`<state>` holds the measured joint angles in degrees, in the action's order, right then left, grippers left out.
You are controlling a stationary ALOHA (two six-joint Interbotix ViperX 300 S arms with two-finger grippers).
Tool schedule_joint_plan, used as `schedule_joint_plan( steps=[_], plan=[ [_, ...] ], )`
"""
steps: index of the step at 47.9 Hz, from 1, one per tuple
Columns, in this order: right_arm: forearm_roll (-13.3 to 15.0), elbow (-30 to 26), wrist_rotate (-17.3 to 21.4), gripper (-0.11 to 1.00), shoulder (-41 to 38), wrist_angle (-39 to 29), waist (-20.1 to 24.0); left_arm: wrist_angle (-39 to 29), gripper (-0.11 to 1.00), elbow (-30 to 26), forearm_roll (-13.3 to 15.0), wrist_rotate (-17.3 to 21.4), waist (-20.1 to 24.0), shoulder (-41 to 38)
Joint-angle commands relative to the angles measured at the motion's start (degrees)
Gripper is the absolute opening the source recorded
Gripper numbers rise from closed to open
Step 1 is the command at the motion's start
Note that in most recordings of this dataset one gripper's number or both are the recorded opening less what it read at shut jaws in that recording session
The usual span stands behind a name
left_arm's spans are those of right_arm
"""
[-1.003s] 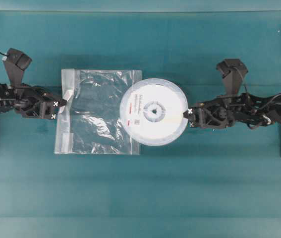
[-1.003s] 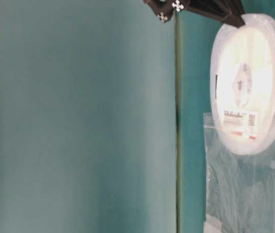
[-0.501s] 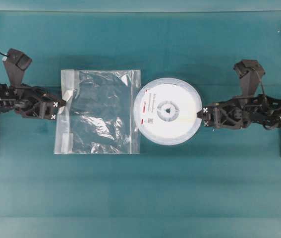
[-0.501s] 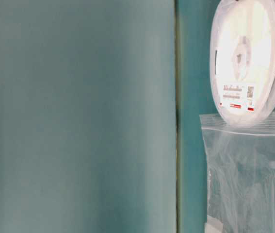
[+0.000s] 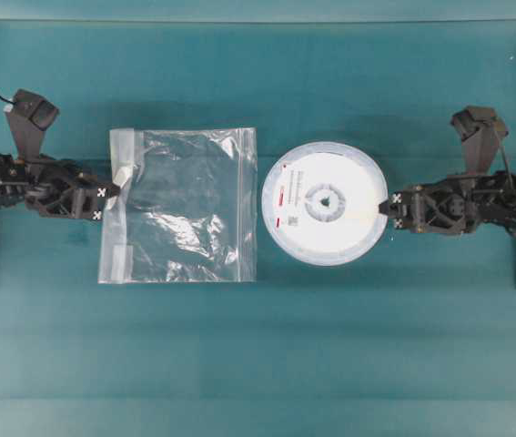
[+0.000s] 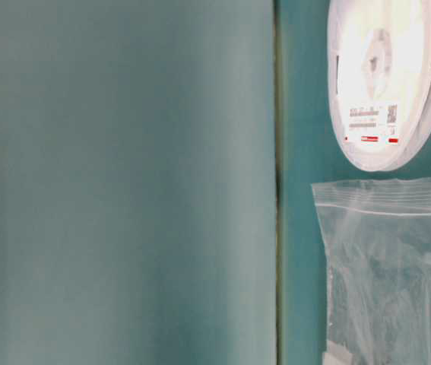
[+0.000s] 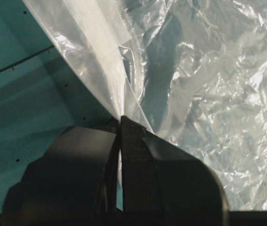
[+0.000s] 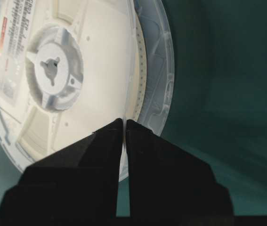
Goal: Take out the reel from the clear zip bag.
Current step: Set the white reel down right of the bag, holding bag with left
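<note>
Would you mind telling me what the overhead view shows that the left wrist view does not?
Only the overhead view shows the reel, fully clear of the bag and pinched at its rim by the right gripper. Only the left wrist view shows, close up, the left gripper with plastic clamped between its shut jaws. Both show the crinkled bag and the green table.

- In the table-level view, the flat round white plastic reel [image 6: 386, 80] is cut off by the top edge, and whatever holds it is out of frame.
- There too, the crinkled clear zip bag [image 6: 390, 266] runs off the right and bottom edges.
- The print on the reel's white label [image 6: 373, 124] is too small to read.
- From the left wrist, the bag [image 7: 204, 94] overruns the frame; its full outline is not visible.
- From the right wrist, the reel [image 8: 72, 80] is cropped at the top and left.
</note>
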<state>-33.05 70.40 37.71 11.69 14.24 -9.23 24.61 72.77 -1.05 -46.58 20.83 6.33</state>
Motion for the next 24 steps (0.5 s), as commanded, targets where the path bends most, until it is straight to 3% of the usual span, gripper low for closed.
schedule_joint_plan(
  steps=[1, 24],
  plan=[
    [-0.1, -0.2, 0.3, 0.04, 1.1, -0.4, -0.3, 0.2, -0.01, -0.5, -0.2, -0.1, -0.2, 0.3],
    [-0.1, -0.2, 0.3, 0.04, 1.1, -1.4, -0.3, 0.2, -0.01, -0.8, -0.2, -0.1, -0.2, 0.3]
  ],
)
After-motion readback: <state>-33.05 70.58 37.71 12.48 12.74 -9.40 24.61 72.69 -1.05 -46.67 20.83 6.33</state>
